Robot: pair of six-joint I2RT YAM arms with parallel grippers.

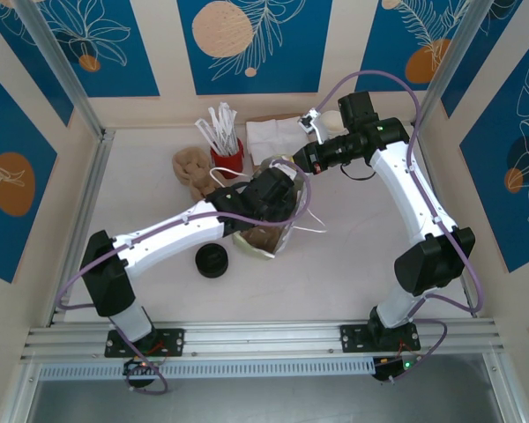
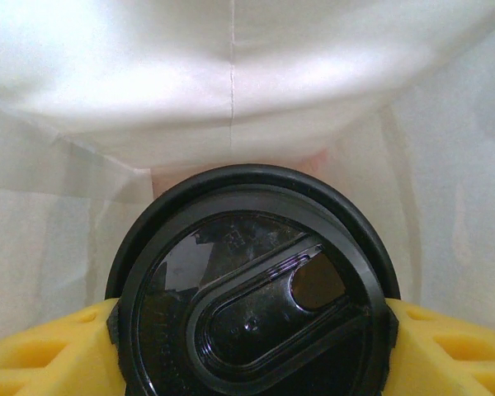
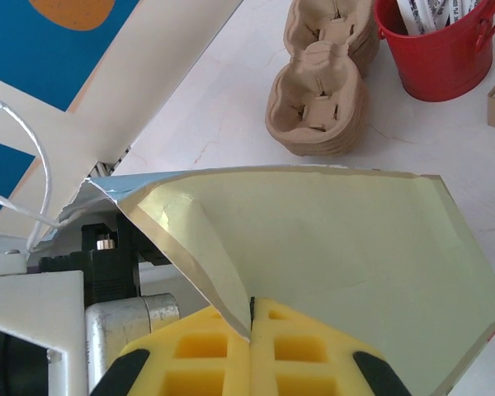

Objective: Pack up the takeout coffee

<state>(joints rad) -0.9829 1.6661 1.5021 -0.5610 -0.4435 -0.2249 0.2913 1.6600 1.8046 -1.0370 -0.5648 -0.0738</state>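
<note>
The takeout coffee is a cup under a round black lid [image 2: 256, 289], seen from above in the left wrist view; the lid hides the cup's body. My left gripper [image 2: 252, 330] is shut on it, a yellow finger [image 2: 33, 355] on either side. Cup and gripper sit inside a paper bag with pale inner walls [image 2: 231, 82]. From above, my left gripper [image 1: 278, 198] reaches into the bag [image 1: 263, 240] at mid-table. My right gripper [image 3: 252, 309] is shut on the bag's top edge [image 3: 206, 247], holding its mouth open; in the top view this gripper [image 1: 293, 164] is just behind the bag.
A low pile of black lids [image 1: 213, 261] lies left of the bag. Brown pulp cup carriers [image 1: 192, 169] [image 3: 318, 107] and a red bucket of sachets [image 1: 227, 157] [image 3: 441, 49] stand at the back left, white napkins [image 1: 271, 132] to the right of them. One of the bag's white handles [image 1: 310, 227] sticks out left, the other right.
</note>
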